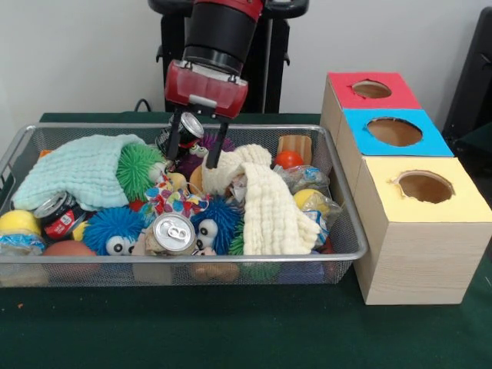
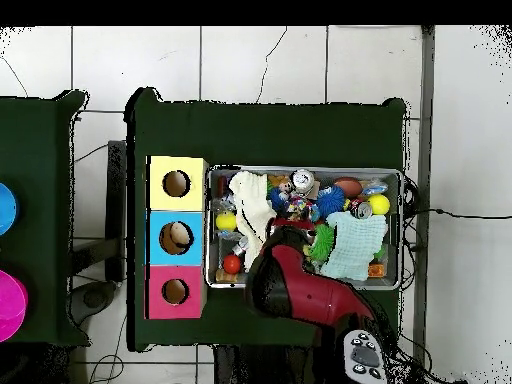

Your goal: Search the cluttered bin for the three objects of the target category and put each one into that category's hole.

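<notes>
Claw open and empty, fingers spread above the wire-mesh bin on the table.
One spotted cloth visible: white with red, blue, yellow and pink spots, crumpled mid-bin behind an upright can. Three boxes stand beside; the yellow-topped hole is round and rough-edged.

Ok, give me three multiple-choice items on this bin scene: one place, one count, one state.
1. Where is the claw?
A. over the wire basket
B. over the yellow-topped box
C. off the table

2. How many holed boxes stand beside the basket?
A. two
B. three
C. four

3. The claw's state?
A. shut on a can
B. shut on a ball
C. open

Answers: 1 A, it hangs above the clutter; 2 B, red, blue and yellow tops; 3 C, the fingers stand apart and hold nothing.
</notes>
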Robot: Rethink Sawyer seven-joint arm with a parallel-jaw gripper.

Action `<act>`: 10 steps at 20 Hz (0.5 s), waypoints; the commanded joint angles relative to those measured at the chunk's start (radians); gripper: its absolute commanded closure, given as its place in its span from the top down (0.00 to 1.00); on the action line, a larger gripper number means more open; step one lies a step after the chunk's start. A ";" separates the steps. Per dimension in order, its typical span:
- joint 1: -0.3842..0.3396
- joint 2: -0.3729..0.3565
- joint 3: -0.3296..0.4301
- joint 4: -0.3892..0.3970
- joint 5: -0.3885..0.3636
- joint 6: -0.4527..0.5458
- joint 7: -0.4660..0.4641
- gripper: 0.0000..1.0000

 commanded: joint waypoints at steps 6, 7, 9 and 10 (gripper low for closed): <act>-0.033 0.169 -0.016 -0.116 0.050 -0.056 0.168 1.00; -0.045 0.177 0.001 -0.118 0.038 -0.061 0.175 1.00; -0.067 0.192 0.034 -0.118 0.017 -0.078 0.193 1.00; -0.073 0.197 0.043 -0.118 0.012 -0.082 0.197 1.00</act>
